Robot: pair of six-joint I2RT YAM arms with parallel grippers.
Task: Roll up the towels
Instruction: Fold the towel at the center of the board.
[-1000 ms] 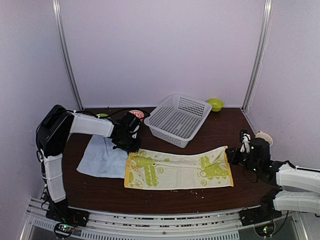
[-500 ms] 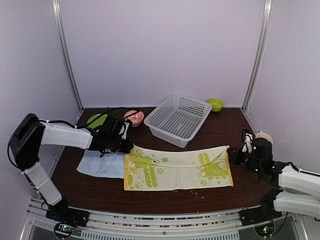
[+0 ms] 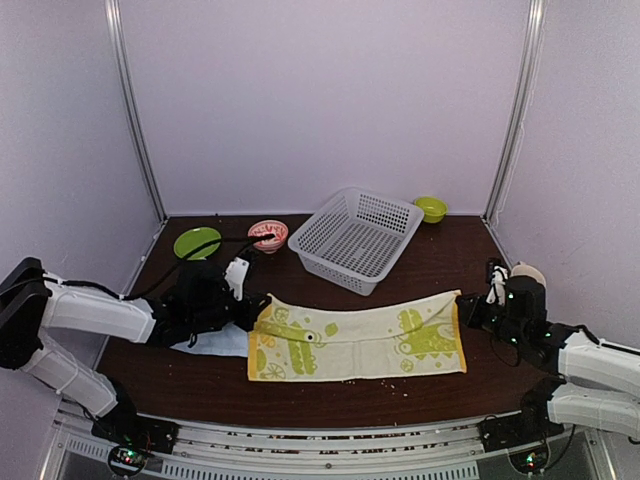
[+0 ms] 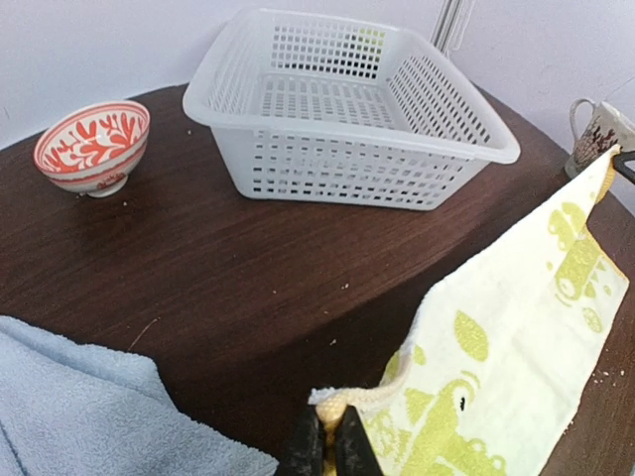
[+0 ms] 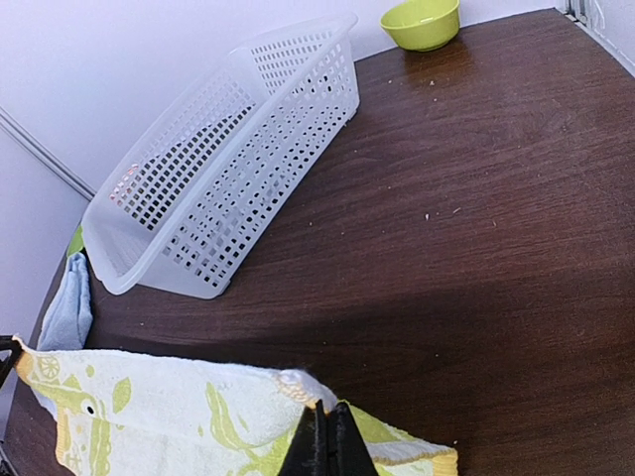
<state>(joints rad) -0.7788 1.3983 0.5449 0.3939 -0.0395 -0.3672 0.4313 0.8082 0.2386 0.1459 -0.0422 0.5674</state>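
Layout first: green towel (image 3: 355, 345) is spread along the front of the bench (image 3: 430, 265), long axis running left to right between the two arms. Left claw (image 4: 329, 448) is pinched on its back left corner and right claw (image 5: 323, 436) on the back right corner, so each arm has its own end. Blue towel (image 4: 79, 407) sits just left of it, partly under the left arm. My guess is the roll goes along that long axis.

Robot lab test booth, plain lilac walls (image 3: 320, 100), aluminium corner posts (image 3: 137, 120), dark tabletop (image 3: 440, 262)
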